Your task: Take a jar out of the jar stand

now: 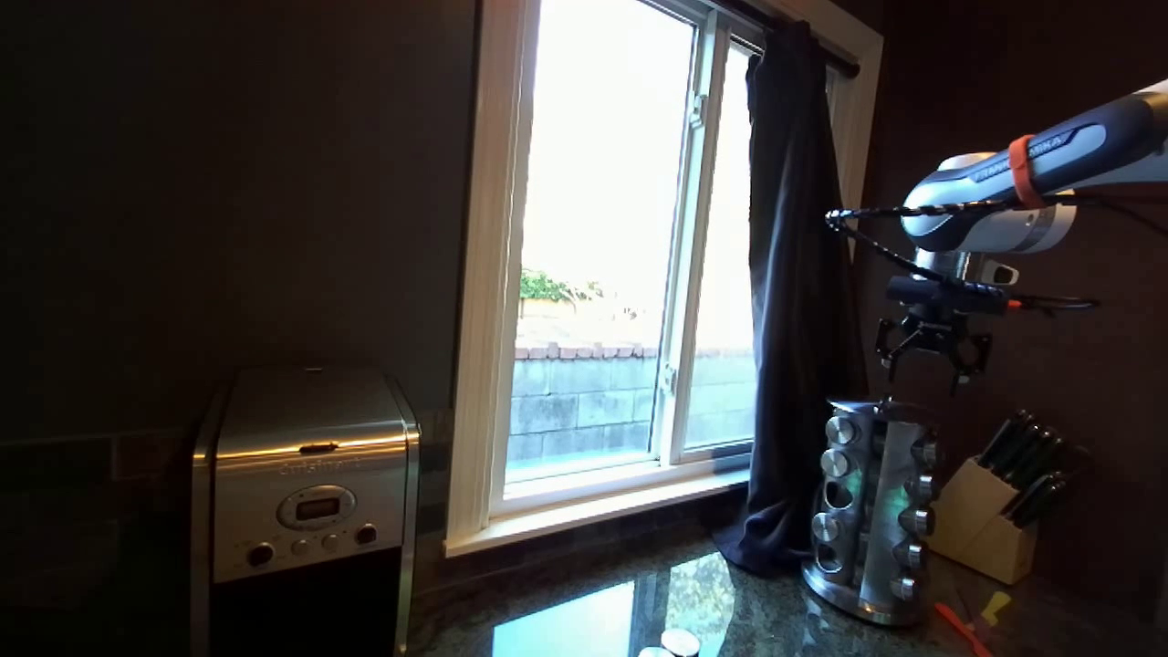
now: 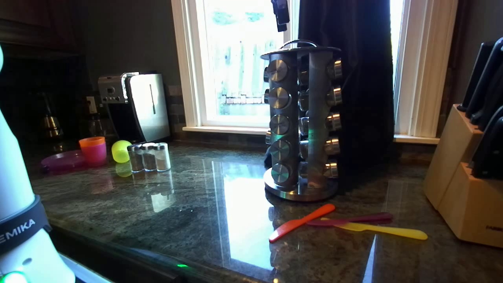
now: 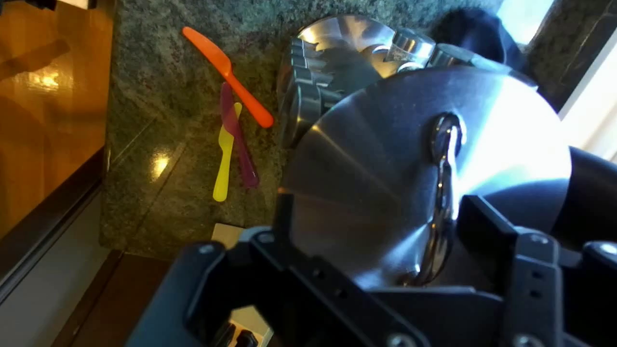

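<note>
The dark counter (image 2: 188,212) carries the jar stand (image 2: 317,118), a knife block (image 2: 452,165) at its three o'clock in both exterior views; the jaws hang spread wide above the jar stand.

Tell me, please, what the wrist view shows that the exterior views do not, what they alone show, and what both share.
Only the wrist view shows a shiny orange-brown floor.

Only the exterior views show the boxy silver appliance, seen in both, and, in an exterior view, a pink cup and a row of three small jars.

Shared: the jar stand, the open gripper above it, the orange knife, the yellow knife and the knife block, of which the wrist view catches only parts.
</note>
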You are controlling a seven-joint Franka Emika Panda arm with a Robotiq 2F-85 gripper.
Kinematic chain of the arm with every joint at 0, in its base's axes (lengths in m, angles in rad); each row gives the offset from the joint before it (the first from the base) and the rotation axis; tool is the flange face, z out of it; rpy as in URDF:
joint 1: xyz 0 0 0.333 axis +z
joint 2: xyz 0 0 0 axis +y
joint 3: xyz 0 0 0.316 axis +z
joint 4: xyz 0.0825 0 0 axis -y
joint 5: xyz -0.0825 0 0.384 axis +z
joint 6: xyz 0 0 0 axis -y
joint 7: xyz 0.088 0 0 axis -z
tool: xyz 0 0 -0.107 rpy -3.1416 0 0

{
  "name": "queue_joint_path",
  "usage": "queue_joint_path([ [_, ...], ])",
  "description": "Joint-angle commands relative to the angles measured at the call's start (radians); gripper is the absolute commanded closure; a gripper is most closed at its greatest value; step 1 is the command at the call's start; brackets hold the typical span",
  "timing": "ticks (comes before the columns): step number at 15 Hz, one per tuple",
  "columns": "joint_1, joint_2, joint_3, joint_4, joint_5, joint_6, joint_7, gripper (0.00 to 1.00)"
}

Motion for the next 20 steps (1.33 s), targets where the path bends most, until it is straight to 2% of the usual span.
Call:
queue_joint_path([
  [1, 0.03, 0.054, -0.028, 0.059, -0.008, -0.004, 0.014, 0.28],
  [2, 0.035, 0.065, -0.034, 0.071, -0.005, -0.005, 0.007, 0.27],
  [3, 0.041, 0.076, -0.04, 0.082, -0.002, -0.001, 0.0, 0.33],
  [8, 0.066, 0.119, -0.064, 0.121, 0.023, -0.002, -0.025, 0.39],
  [15, 0.095, 0.169, -0.092, 0.164, 0.061, 0.004, -0.045, 0.45],
  [20, 0.101, 0.195, -0.105, 0.176, 0.068, 0.004, -0.046, 0.43],
])
